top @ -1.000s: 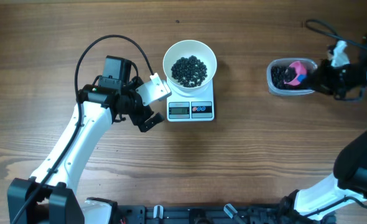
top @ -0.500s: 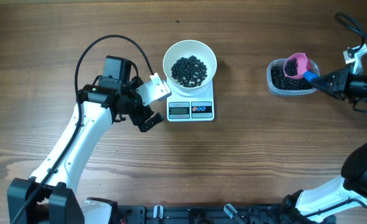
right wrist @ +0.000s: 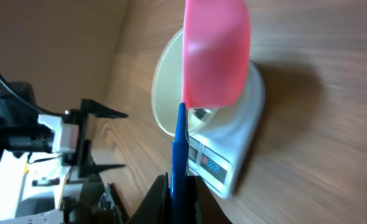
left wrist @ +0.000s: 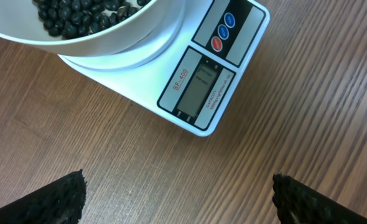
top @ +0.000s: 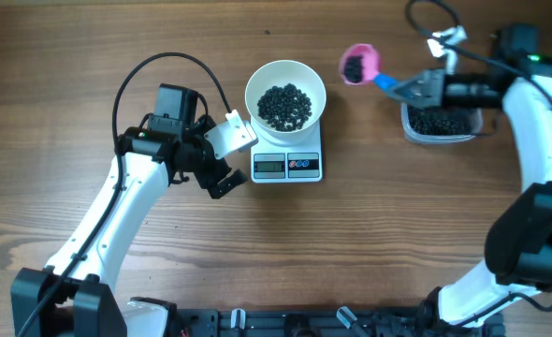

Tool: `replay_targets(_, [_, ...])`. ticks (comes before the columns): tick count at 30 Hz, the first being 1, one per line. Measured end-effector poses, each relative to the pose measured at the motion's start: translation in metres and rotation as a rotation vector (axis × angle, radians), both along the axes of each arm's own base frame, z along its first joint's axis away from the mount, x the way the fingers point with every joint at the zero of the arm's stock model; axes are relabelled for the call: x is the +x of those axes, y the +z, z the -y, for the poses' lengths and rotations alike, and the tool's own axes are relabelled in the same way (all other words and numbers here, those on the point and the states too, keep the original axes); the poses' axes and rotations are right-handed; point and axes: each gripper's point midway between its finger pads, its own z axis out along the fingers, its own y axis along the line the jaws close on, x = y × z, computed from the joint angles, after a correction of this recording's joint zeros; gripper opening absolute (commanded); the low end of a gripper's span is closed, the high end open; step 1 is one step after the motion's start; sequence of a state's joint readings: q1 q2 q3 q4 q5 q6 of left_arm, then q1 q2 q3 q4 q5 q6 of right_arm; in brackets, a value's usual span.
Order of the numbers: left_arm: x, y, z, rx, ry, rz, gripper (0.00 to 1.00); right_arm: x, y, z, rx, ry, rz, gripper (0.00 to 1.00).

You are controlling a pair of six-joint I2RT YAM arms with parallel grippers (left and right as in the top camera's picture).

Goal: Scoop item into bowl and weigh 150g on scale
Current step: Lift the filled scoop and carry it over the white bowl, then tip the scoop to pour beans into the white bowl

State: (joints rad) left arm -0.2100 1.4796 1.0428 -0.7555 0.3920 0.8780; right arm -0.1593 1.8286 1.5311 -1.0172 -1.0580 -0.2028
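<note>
The white bowl [top: 285,92] stands on the white scale [top: 287,165] and holds a heap of black beans [top: 285,106]. My right gripper [top: 409,88] is shut on the blue handle [top: 385,81] of a pink scoop [top: 358,64]. The scoop carries beans and hangs in the air just right of the bowl. In the right wrist view the scoop [right wrist: 216,53] sits in front of the bowl [right wrist: 166,87] and the scale [right wrist: 227,152]. My left gripper [top: 225,155] stands open and empty just left of the scale [left wrist: 202,81], near the bowl [left wrist: 109,43].
A clear plastic tub [top: 440,123] of beans sits at the right, under my right arm. A black cable [top: 154,70] loops over the left arm. A dark rail [top: 295,323] runs along the front edge of the wooden table.
My right gripper has lifted the scoop out of the tub and carried it left, loaded with beans, close to the bowl. The left arm has not moved.
</note>
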Motion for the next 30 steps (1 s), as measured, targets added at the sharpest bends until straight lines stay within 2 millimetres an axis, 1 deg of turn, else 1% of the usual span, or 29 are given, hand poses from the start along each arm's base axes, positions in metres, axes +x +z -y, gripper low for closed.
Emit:
replay_targets(2, [0.000,0.000,0.000,0.000,0.000,0.000,1.00,0.004,0.004,-0.025,0.013,0.033,0.012,0.04])
replay_targets(5, [0.000,0.000,0.000,0.000,0.000,0.000,1.00,0.003,0.007,-0.062,0.020,0.087,0.015,0.04])
replay_targets(7, [0.000,0.000,0.000,0.000,0.000,0.000,1.00,0.000,0.003,-0.080,-0.005,0.104,-0.003,0.04])
replay_targets(8, [0.000,0.000,0.000,0.000,0.000,0.000,1.00,-0.003,-0.002,-0.090,-0.037,0.109,-0.023,0.04])
replay_targets(10, [0.000,0.000,0.000,0.000,0.000,0.000,1.00,-0.006,-0.009,-0.100,-0.083,0.111,-0.040,0.04])
replay_targets(13, [0.000,0.000,0.000,0.000,0.000,0.000,1.00,-0.007,-0.018,-0.109,-0.206,0.098,-0.043,0.05])
replay_targets(18, [0.000,0.000,0.000,0.000,0.000,0.000,1.00,0.006,-0.013,-0.123,-0.469,0.055,0.085,0.04])
replay_targets(21, [0.000,0.000,0.000,0.000,0.000,0.000,1.00,0.006,-0.017,-0.129,-0.588,0.050,0.140,0.04])
replay_targets(25, [0.000,0.000,0.000,0.000,0.000,0.000,1.00,0.003,-0.025,-0.131,-0.759,0.058,0.211,0.04])
replay_targets(27, [0.000,0.000,0.000,0.000,0.000,0.000,1.00,0.003,-0.026,-0.132,-0.855,0.056,0.260,0.04])
replay_targets(30, [0.000,0.000,0.000,0.000,0.000,0.000,1.00,0.002,-0.025,-0.133,-0.946,0.062,0.315,0.04])
